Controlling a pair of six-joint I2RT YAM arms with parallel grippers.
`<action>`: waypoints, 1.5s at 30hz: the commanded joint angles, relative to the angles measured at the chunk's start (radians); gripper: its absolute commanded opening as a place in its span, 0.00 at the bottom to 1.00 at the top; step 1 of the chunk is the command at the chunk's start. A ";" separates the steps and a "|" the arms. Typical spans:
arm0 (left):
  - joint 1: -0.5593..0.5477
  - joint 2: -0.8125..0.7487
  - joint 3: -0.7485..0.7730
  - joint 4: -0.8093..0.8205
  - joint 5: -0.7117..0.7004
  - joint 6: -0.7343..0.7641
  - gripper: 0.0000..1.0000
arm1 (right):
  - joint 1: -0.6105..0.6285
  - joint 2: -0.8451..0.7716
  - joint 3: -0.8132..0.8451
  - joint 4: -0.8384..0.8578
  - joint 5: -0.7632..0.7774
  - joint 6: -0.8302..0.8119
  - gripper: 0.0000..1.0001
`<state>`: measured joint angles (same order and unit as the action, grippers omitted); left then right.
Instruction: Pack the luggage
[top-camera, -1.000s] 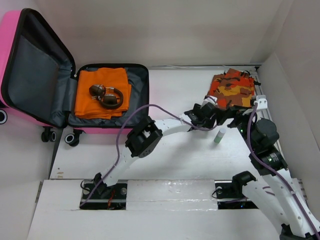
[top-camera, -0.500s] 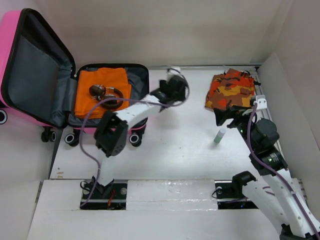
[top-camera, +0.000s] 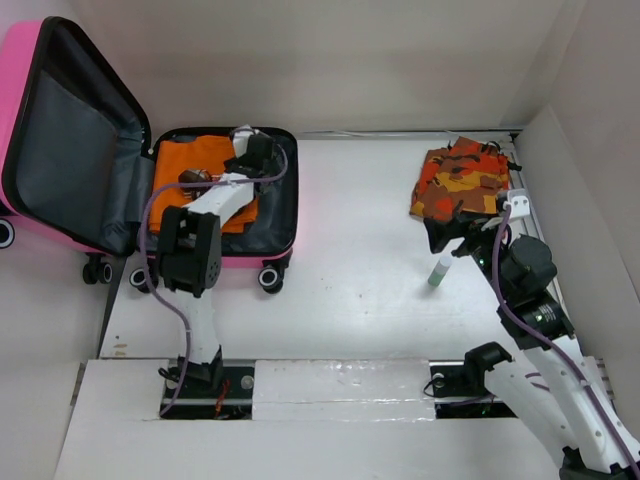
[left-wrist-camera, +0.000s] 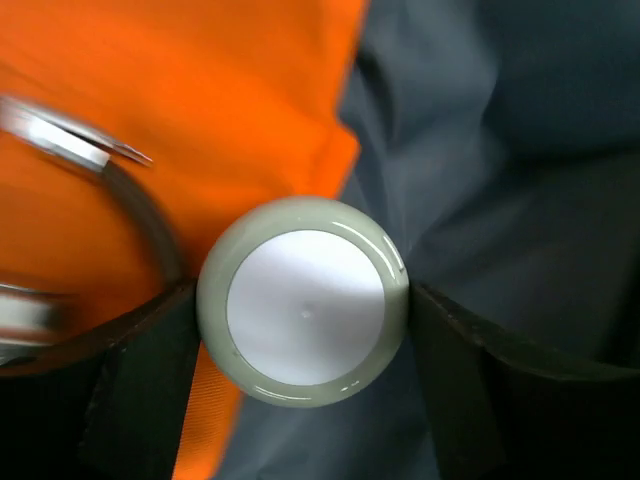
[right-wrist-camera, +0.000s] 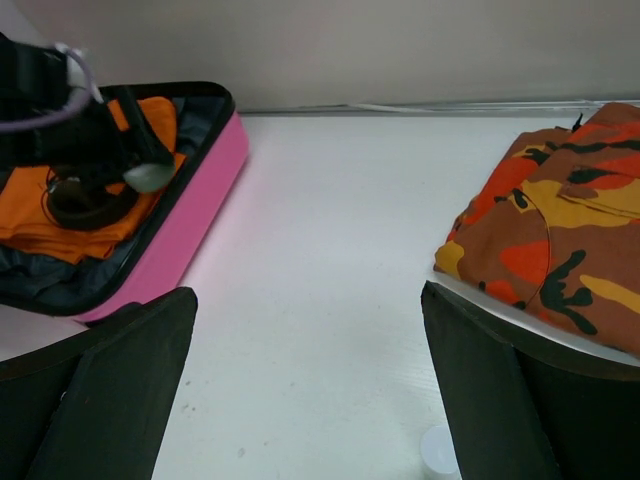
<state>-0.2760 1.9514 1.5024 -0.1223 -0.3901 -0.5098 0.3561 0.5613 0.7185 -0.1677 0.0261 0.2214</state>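
Note:
The hot-pink suitcase (top-camera: 232, 262) lies open at the far left, lid up against the wall. An orange folded cloth (top-camera: 188, 160) and brown headphones (top-camera: 192, 179) lie on its dark grey lining. My left gripper (top-camera: 256, 153) hovers over the open half, shut on a round pale green-and-white bottle (left-wrist-camera: 303, 300), seen end-on above the cloth's edge. My right gripper (top-camera: 450, 236) is open and empty above the table at the right. The right wrist view shows the suitcase (right-wrist-camera: 190, 225) and the held bottle (right-wrist-camera: 150, 178).
A folded orange-and-brown camouflage garment (top-camera: 462, 180) lies at the far right, also in the right wrist view (right-wrist-camera: 560, 230). A small upright white-capped bottle (top-camera: 438, 272) stands on the table just below my right gripper. White walls enclose the table.
My left arm has swung from beside the camouflage garment leftward across the table to over the open suitcase, carrying the bottle. The right arm has not moved.

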 joint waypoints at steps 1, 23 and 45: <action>-0.034 0.021 0.021 -0.025 0.042 -0.022 0.73 | 0.011 -0.003 0.007 0.046 -0.011 0.004 1.00; -0.748 -0.198 -0.165 0.289 0.170 0.180 0.87 | 0.011 -0.113 0.030 -0.007 0.149 0.013 1.00; -0.907 0.165 0.194 0.273 0.269 0.258 0.78 | 0.011 -0.129 0.064 -0.015 0.110 0.013 0.98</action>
<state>-1.1828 2.1155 1.6325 0.1562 -0.1097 -0.2844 0.3561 0.4286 0.7498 -0.2024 0.1490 0.2291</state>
